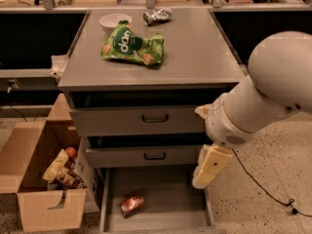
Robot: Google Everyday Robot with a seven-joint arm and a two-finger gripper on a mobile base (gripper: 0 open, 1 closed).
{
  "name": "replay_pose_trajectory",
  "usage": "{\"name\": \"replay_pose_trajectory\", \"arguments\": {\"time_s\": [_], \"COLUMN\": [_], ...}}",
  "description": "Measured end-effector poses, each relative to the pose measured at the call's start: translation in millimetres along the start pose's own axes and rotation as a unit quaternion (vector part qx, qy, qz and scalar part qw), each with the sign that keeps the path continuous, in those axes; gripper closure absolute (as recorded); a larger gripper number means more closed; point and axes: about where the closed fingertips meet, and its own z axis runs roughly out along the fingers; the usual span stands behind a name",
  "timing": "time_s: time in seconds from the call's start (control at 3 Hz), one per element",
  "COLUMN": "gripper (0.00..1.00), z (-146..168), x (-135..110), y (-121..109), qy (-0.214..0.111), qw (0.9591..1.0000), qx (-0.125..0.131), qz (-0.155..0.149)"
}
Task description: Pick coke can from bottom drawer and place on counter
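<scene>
The coke can (132, 204) lies on its side on the grey floor of the open bottom drawer (170, 204), left of the middle. My gripper (210, 166) is a cream-coloured piece at the end of the big white arm (263, 96). It hangs over the drawer's right edge, to the right of the can and above it, apart from it. The counter (200, 52) is the flat grey top of the cabinet. The two upper drawers (146, 118) with black handles stand slightly pulled out.
On the counter lie a green snack bag (132, 45), a white bowl (115, 21) and a crumpled silver foil object (157, 15). An open cardboard box (44, 179) with snack packs stands on the floor at the left. A black cable (263, 189) runs over the floor at the right.
</scene>
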Motion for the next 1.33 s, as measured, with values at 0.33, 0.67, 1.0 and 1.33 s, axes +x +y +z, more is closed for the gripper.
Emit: {"name": "replay_pose_trajectory", "arguments": {"time_s": [0.33, 0.67, 1.0, 1.33], "gripper": [0.0, 0.0, 0.0, 0.0], "z": [37, 41, 73, 171], "x": [-21, -19, -6, 63], "y": [21, 21, 19, 33], "qy": [-0.032, -0.032, -0.036, -0.048], "qw": [0.9989, 0.9988, 0.9979, 0.996], "qx": [-0.019, -0.022, -0.042, -0.072], "qz": [0.028, 0.029, 0.034, 0.021]}}
